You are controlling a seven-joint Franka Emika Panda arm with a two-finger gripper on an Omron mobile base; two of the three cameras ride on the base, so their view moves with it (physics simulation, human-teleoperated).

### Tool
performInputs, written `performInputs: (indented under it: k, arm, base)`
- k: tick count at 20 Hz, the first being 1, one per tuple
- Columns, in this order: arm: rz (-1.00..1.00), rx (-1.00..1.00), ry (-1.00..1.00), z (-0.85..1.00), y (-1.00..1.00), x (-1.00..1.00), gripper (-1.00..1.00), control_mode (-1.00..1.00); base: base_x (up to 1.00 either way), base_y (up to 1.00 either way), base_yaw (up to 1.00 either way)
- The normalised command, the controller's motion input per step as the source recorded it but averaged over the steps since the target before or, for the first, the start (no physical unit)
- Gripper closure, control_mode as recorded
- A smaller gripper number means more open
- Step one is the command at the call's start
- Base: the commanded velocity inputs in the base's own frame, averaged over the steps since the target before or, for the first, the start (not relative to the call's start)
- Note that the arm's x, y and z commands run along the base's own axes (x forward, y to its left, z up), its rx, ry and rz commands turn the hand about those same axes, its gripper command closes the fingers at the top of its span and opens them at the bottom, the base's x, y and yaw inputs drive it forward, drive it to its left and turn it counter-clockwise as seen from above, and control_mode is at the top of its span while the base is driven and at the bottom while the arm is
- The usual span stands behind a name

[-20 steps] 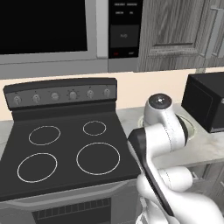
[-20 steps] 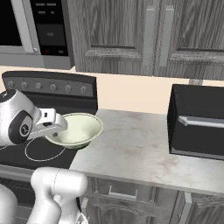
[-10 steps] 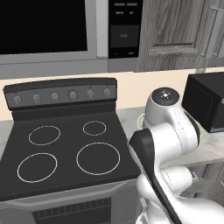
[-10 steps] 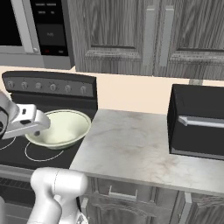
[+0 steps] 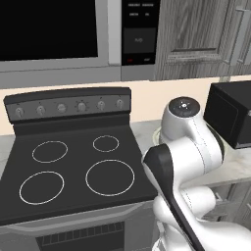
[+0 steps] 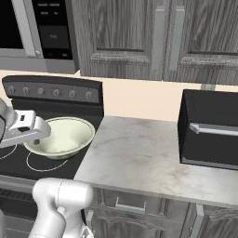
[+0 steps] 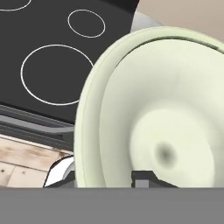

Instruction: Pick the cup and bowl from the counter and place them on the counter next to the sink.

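Claw (image 7: 105,181) clamped on bowl (image 6: 62,137) rim just right of the stove (image 5: 73,166); carry it level, high enough to clear the worktop (image 6: 148,160) edge.

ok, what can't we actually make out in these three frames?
- Wide pale cream bowl: its near-left rim in the right base view, hidden by the white hand; in the left base view the arm covers all but a sliver.
- Gripper: fingertips cut off by the hand view's bottom edge; one sits inside the bowl, so it looks shut on the rim.
- Black countertop appliance: right side cut off by the frame edge.
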Motion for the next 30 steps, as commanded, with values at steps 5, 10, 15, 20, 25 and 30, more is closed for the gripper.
performInputs:
  k: [5,10,15,20,25,30]
  arm:
    - [0.0,0.0,0.0,0.0,0.0,-0.01,1.0,1.0]
    - [0.0,0.0,0.0,0.0,0.0,0.0,1.0,1.0]
    - [0.0,0.0,0.0,0.0,0.0,0.0,1.0,1.0]
    - [0.0,0.0,0.0,0.0,0.0,0.0,1.0,1.0]
    - [0.0,0.0,0.0,0.0,0.0,0.0,1.0,1.0]
    - [0.0,0.0,0.0,0.0,0.0,0.0,1.0,1.0]
  base:
    - [-0.01,0.0,0.0]
    - [-0.56,0.0,0.0]
    - [-0.93,0.0,0.0]
    - [0.18,-0.04,0.02]
    - [0.0,0.1,0.45]
    - [-0.47,0.25,0.66]
